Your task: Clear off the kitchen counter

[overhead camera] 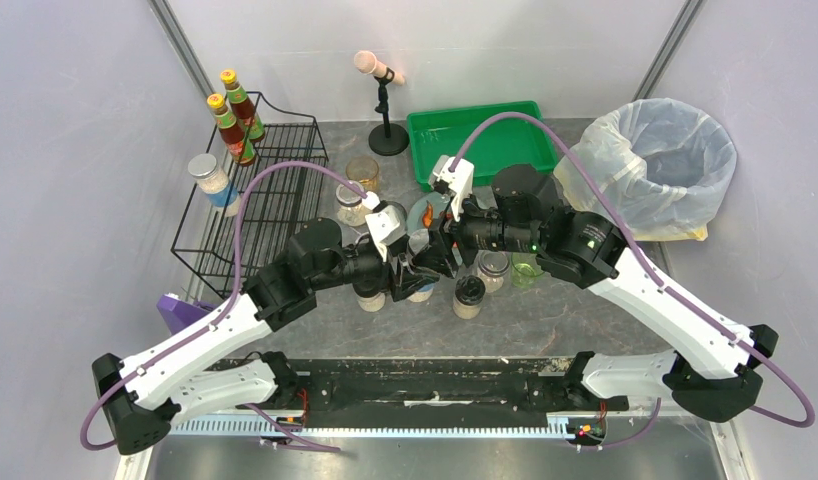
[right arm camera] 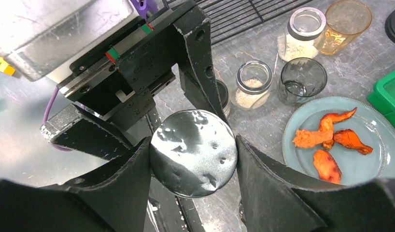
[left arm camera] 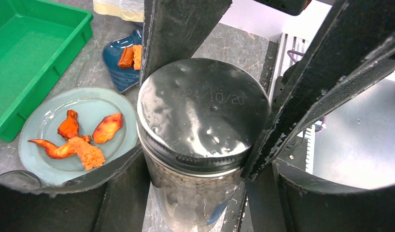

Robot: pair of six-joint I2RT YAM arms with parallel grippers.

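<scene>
- Kitchen counter (overhead camera: 530, 320): dark grey mottled slab running from the arm bases to the far wall; it carries the plate, blue dish, green tray and wire rack.
- Jar (left arm camera: 198, 193): upright in the air near the middle of the counter, clear glass with pale grains inside; its base is clear of the counter.
- Lid (left arm camera: 203, 111): dented silver metal with a stamped date; seated on the jar.
- Left claw (left arm camera: 200, 166): closed narrowly about the jar's body just under the lid; fingers touch the glass on both sides.
- Right claw (right arm camera: 193, 145): closed about the lid from the opposite side; both fingers press on its rim.
- Plate (left arm camera: 94, 104): pale blue, just beside the jar toward the far edge; orange food pieces (left arm camera: 84, 140) lie on it.
- Blue dish (left arm camera: 111, 60): beyond the plate; holds two more orange pieces.
- Green tray (overhead camera: 475, 135): at the far edge, right of centre.
- Wire rack (overhead camera: 275, 190): black, at the far-left corner; two sauce bottles (overhead camera: 235, 120) stand at its back.
- Bin (overhead camera: 655, 165): lined with a clear bag, at the far-right corner.
</scene>
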